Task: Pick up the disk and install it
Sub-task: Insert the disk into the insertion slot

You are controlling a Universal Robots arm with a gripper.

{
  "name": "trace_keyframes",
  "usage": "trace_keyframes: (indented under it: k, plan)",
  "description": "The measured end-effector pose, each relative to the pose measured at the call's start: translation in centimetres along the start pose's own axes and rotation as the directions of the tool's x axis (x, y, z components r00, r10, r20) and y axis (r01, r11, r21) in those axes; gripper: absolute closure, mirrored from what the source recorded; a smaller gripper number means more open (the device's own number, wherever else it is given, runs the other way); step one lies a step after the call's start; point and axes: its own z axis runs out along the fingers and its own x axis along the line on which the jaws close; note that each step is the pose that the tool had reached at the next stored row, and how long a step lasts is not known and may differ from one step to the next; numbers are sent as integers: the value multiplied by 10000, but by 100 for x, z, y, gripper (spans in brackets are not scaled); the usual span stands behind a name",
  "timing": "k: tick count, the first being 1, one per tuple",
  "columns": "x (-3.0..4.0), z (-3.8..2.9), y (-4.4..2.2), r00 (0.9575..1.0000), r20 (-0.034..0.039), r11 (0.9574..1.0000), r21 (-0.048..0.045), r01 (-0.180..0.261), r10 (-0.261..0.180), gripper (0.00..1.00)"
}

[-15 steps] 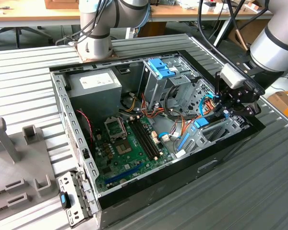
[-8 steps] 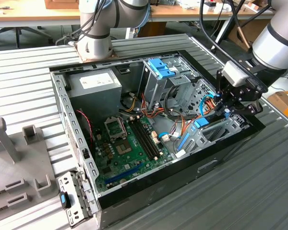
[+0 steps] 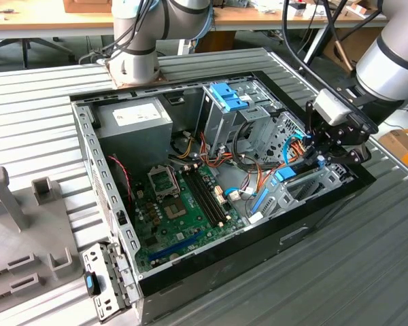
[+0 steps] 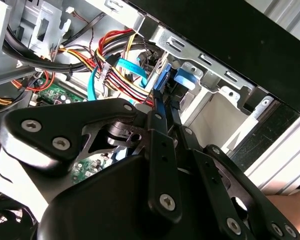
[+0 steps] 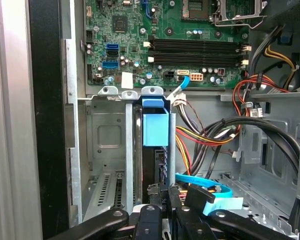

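The disk (image 5: 155, 127) stands on edge in a narrow slot of the grey drive bay (image 5: 107, 145), its light blue end tab toward the motherboard and its black body running back to my fingers. My gripper (image 5: 164, 194) is shut on the disk's near end. In the second wrist view the fingers (image 4: 159, 120) pinch a thin blue rail of the disk (image 4: 182, 78) next to the case wall. In the exterior view my gripper (image 3: 321, 157) hangs over the bay at the case's right side, with the blue of the disk (image 3: 284, 175) just below it.
The open computer case (image 3: 190, 272) holds a motherboard (image 3: 183, 204), a power supply (image 3: 132, 121) and a tall cage with a blue latch (image 3: 228, 95). Bundled cables (image 5: 210, 135) run beside the bay. A grey bracket with a blue clip (image 3: 98, 282) lies outside the case.
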Motion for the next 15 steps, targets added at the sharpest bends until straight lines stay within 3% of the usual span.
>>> trace_keyframes:
  k: [15]
  plan:
    - [-4, 52, -5, 9999, 1, 9999, -10, 100, -100, 83]
